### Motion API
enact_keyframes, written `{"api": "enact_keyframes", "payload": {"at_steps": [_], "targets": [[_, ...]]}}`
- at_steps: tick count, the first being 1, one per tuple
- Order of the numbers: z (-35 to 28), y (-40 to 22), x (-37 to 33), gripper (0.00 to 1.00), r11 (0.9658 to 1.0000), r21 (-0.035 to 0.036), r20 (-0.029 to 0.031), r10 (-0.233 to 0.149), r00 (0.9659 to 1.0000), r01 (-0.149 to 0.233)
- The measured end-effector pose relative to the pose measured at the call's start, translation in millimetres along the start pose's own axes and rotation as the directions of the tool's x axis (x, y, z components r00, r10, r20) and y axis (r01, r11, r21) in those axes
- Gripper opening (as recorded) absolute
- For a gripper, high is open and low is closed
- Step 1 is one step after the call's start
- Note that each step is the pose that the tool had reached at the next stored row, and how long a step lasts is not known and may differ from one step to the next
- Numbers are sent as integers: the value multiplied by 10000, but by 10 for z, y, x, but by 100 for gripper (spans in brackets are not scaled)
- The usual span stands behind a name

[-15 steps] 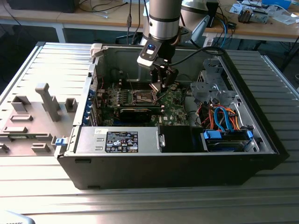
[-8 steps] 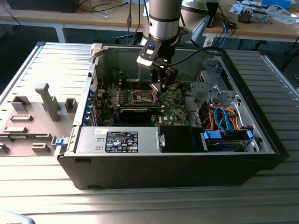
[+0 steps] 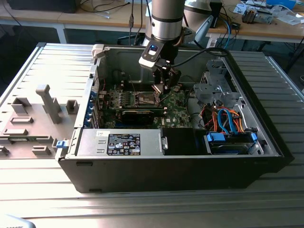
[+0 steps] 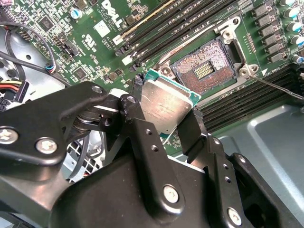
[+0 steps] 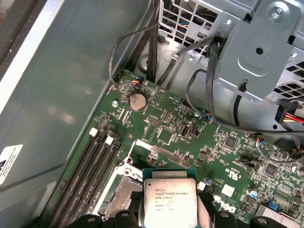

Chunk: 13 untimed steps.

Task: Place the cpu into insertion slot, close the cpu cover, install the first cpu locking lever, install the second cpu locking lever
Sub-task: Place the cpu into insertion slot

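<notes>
My gripper [image 3: 164, 86] hangs inside the open computer case [image 3: 118, 175], shut on the cpu [image 4: 166, 107], a flat silvery square chip pinched by its edges between the two black fingers [image 4: 135, 114]. In both wrist views the cpu [image 5: 170, 202] is held a little above the green board, beside the insertion slot [image 4: 204, 66] and overlapping one of its corners. The slot's pin field lies bare inside its silver rim. Along the slot's far side a silver strip [image 4: 190, 42] looks like the raised cpu cover. A thin locking lever [image 4: 280, 89] sticks out from the slot's corner.
Black memory slots [image 4: 156, 23] run beside the socket. A long black card [image 3: 137, 114] and a labelled power supply box [image 3: 123, 142] sit in front of it. A metal drive cage [image 3: 213, 85] with orange and blue cables [image 3: 228, 118] is at the exterior view's right. A grey fixture [image 3: 47, 102] stands outside the case.
</notes>
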<state>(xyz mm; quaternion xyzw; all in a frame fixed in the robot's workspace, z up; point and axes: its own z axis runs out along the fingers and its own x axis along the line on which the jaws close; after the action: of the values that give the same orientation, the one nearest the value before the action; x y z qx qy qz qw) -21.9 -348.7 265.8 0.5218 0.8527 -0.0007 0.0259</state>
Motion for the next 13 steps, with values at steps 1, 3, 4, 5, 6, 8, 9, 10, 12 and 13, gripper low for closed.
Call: {"api": "enact_keyframes", "payload": {"at_steps": [1, 3, 4, 5, 6, 8, 9, 10, 12, 13], "targets": [[0, 0, 0, 54, 10000, 0, 0, 13, 10000, -13], [0, 0, 0, 54, 10000, 1, 0, 29, 10000, -29], [0, 0, 0, 54, 10000, 2, 0, 37, 10000, -37], [0, 0, 0, 54, 10000, 2, 1, 44, 10000, -44], [0, 0, 0, 54, 10000, 2, 1, 48, 10000, -48], [0, 0, 0, 54, 10000, 3, 2, 59, 10000, -59], [0, 0, 0, 54, 10000, 3, 1, 66, 10000, -66], [0, 0, 0, 54, 10000, 4, 1, 74, 10000, -74], [0, 0, 0, 54, 10000, 5, 2, 95, 10000, -95], [0, 0, 0, 54, 9999, 5, 2, 104, 9999, -104]]}}
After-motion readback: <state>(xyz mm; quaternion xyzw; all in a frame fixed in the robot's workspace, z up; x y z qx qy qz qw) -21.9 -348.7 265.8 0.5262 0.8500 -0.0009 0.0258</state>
